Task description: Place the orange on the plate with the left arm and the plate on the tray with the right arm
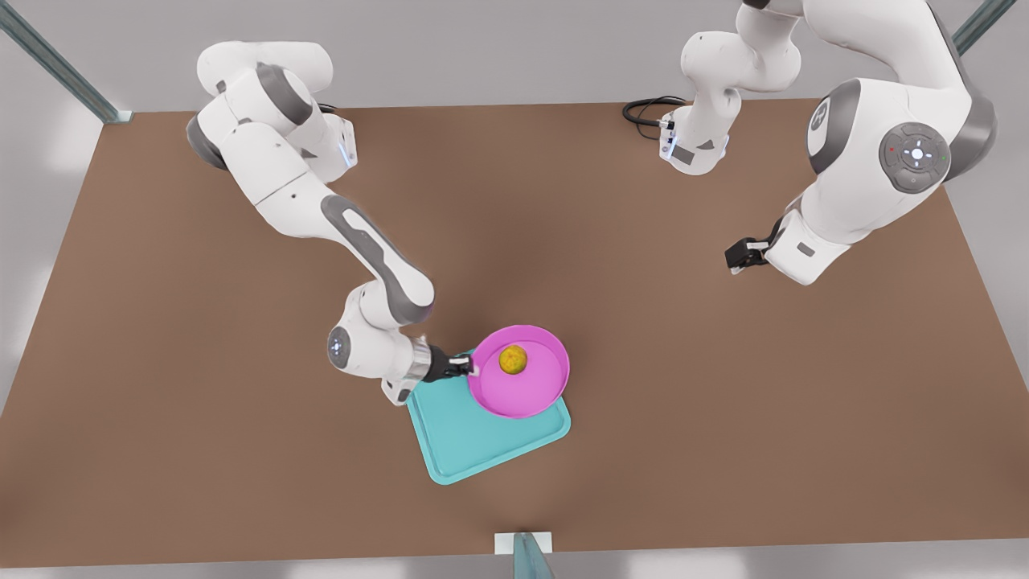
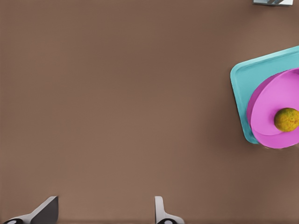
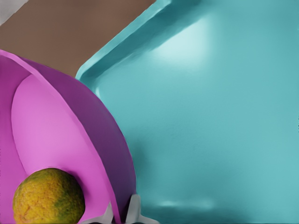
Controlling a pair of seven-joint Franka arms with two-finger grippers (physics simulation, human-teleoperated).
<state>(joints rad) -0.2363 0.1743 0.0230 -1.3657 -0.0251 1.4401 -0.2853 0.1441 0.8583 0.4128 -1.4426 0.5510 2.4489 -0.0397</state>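
Orange (image 1: 514, 359) in plate (image 1: 530, 394); right gripper (image 1: 470, 368) pinching rim, seemingly above tray (image 1: 462, 442). Left gripper (image 1: 739, 256) spread, waiting.

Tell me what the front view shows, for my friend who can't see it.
The right claw grips the rim of a pink plate holding an orange, over a teal tray on a brown table. The left claw waits open, off toward the front view's right.

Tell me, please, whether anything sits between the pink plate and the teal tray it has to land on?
Nothing visible does. The right gripper is shut on the rim of the plate, which carries the orange over a corner of the bare tray. The left gripper waits open, far off.
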